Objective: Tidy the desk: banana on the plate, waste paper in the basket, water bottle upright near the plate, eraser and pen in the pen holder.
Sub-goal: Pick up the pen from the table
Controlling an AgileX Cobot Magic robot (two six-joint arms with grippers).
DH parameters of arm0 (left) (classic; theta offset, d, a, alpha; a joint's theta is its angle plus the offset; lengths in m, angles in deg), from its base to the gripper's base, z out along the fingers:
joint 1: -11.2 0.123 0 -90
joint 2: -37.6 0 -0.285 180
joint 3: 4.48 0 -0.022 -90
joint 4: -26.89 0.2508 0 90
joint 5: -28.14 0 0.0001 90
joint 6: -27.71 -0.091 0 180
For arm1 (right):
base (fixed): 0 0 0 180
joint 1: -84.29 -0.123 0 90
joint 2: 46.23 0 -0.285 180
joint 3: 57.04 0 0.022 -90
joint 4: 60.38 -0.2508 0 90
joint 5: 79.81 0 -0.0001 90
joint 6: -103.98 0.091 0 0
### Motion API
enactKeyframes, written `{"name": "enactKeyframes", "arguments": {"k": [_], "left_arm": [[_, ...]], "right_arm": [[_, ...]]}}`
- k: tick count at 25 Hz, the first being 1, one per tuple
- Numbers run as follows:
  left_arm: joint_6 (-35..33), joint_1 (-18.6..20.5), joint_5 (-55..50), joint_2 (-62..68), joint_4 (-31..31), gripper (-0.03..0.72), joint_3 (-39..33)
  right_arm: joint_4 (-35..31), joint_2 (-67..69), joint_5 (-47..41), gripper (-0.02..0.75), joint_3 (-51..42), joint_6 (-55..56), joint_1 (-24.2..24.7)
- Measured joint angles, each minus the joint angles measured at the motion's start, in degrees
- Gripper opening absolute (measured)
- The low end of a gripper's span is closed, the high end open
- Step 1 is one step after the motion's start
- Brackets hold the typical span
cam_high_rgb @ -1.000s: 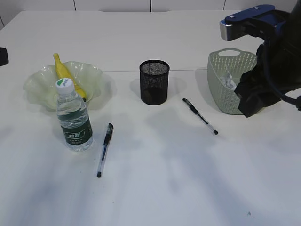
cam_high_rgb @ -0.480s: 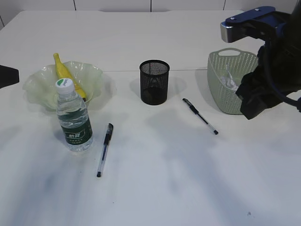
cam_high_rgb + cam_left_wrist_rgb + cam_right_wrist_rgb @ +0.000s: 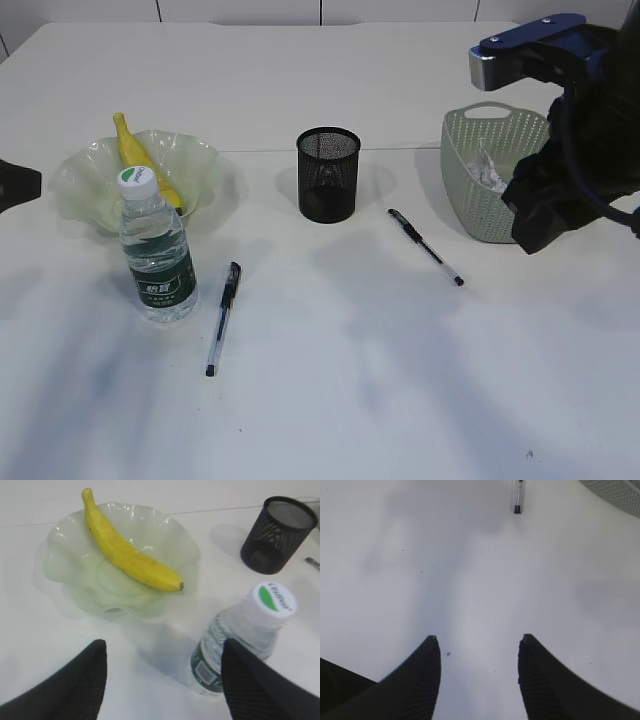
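Observation:
The yellow banana point(image 3: 140, 160) lies on the pale green glass plate point(image 3: 85, 180); both also show in the left wrist view, banana point(image 3: 125, 555) and plate point(image 3: 70, 575). The water bottle point(image 3: 157, 255) stands upright just in front of the plate. Its white and green cap point(image 3: 272, 600) is near my left gripper's right finger. My left gripper point(image 3: 162, 680) is open and empty, and only its dark edge point(image 3: 15, 185) shows in the exterior view. The black mesh pen holder point(image 3: 328, 175) stands mid-table. Two pens point(image 3: 222, 315) point(image 3: 425, 246) lie on the table. Waste paper point(image 3: 487, 170) sits in the basket point(image 3: 470, 200). My right gripper point(image 3: 479, 645) is open and empty above bare table. No eraser is visible.
The right arm's dark bulk point(image 3: 570, 180) hangs in front of the basket's right side. In the right wrist view a pen's end point(image 3: 518, 500) shows at the top and the basket's corner point(image 3: 620, 492) at the top right. The table is white.
The left gripper's dark edge has moved down the left border of the exterior view, toward the front. The right arm has barely shifted. The objects have not moved.

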Motion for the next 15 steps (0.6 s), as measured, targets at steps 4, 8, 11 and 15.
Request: {"name": "enactKeyframes", "arguments": {"k": [4,8,11,15], "left_arm": [[-4.75,0.00,-5.78,2.11,0.00,0.502,0.00],[-11.26,0.00,-12.10,3.32,-0.12,0.502,0.00],[-14.29,0.00,-15.94,4.40,-0.35,0.500,-0.11],[-16.32,0.00,-16.57,7.07,-0.60,0.465,-0.22]], "right_arm": [[0.00,0.00,-0.37,0.379,0.00,0.00,0.00],[0.00,0.00,-0.45,0.379,0.00,0.00,0.00],[0.00,0.00,-0.45,0.379,0.00,0.00,0.00],[0.00,0.00,-0.45,0.379,0.00,0.00,0.00]]}}
